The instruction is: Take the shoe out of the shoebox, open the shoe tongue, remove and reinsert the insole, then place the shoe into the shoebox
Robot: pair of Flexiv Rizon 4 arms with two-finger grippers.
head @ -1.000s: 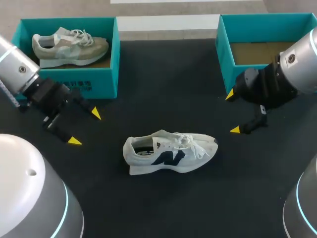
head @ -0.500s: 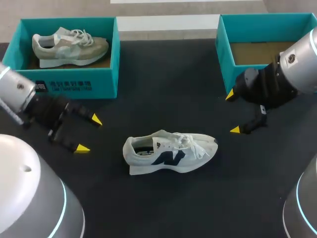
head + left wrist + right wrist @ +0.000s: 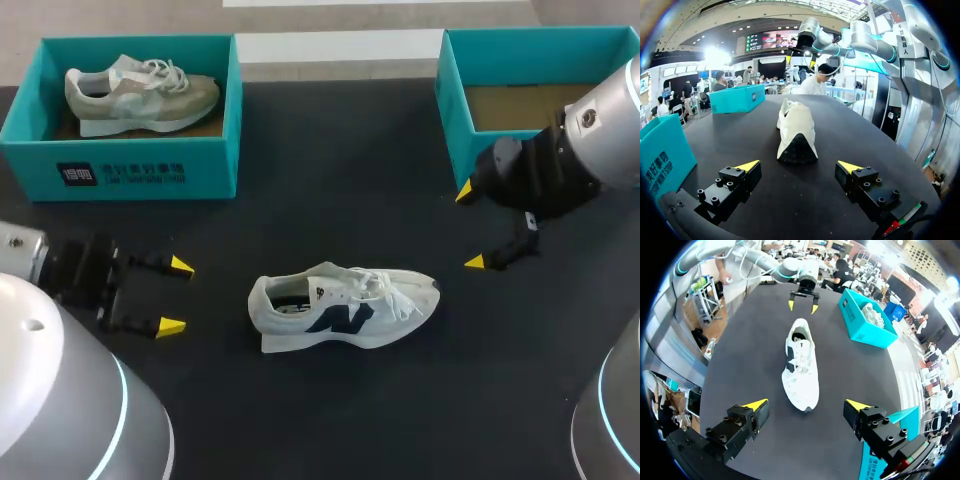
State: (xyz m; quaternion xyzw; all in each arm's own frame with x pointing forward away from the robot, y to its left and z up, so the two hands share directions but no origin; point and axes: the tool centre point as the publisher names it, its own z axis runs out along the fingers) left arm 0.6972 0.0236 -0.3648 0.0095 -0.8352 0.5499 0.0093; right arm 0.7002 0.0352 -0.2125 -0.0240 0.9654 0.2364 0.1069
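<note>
A white shoe (image 3: 345,308) with a dark side logo lies on its sole mid-table, heel to the left and toe to the right. My left gripper (image 3: 177,296) stands open to the left of the heel, fingers pointing at it, with a gap between. In the left wrist view the shoe's heel (image 3: 796,130) is straight ahead of the open gripper (image 3: 799,166). My right gripper (image 3: 470,227) is open to the right of the toe, beside the empty teal shoebox (image 3: 455,120). From the right wrist, the shoe (image 3: 801,365) lies ahead of the open gripper (image 3: 806,405), toe nearest.
A second teal shoebox (image 3: 130,170) at the back left holds a grey-green shoe (image 3: 140,90). The black table (image 3: 330,180) is bare between the two boxes and in front of the white shoe.
My left gripper has swung down from the left box's front toward the table's near side and turned to face the shoe's heel. The right arm and the shoe have not moved.
</note>
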